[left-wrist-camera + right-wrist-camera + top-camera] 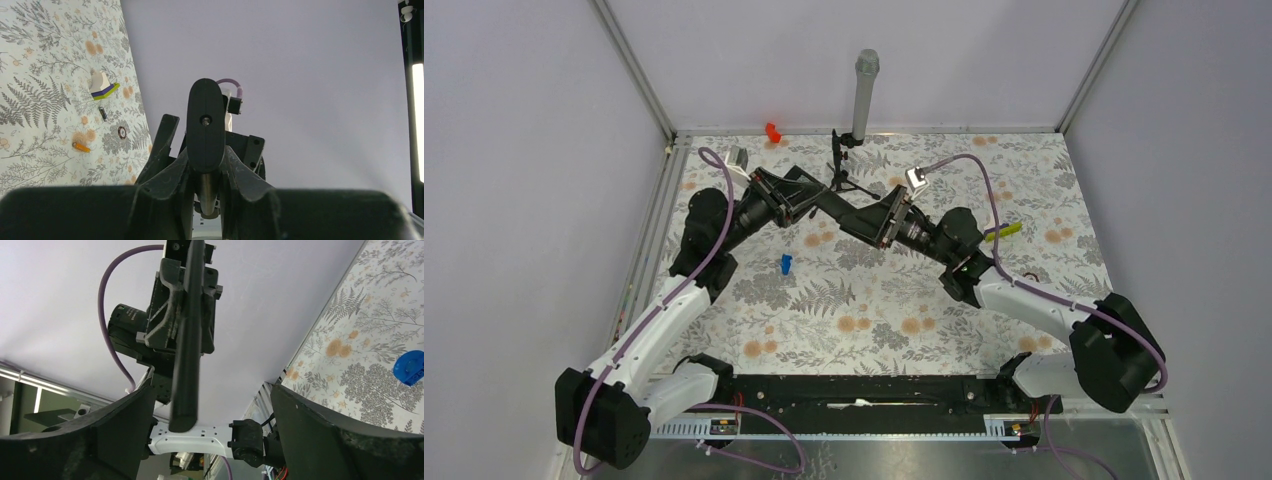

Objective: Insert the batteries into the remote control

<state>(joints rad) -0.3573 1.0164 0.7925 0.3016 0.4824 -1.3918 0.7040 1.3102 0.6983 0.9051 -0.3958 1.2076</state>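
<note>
The remote control (836, 208) is a slim black bar held up above the table between both arms. My left gripper (812, 203) is shut on one end of it; in the left wrist view the remote (205, 127) shows end-on between the closed fingers (165, 175). In the right wrist view the remote (187, 345) hangs from the left gripper, with its free end between the wide-open fingers (120, 432) of my right gripper (210, 412), touching neither. One orange battery (80, 147) lies on the floral table. I cannot make out the batteries in the top view.
A small blue piece (785, 263) lies on the table below the left gripper. A yellow-green stick (1005, 230) lies beside the right arm. A grey microphone on a stand (863, 88) and a red object (772, 131) stand at the back wall.
</note>
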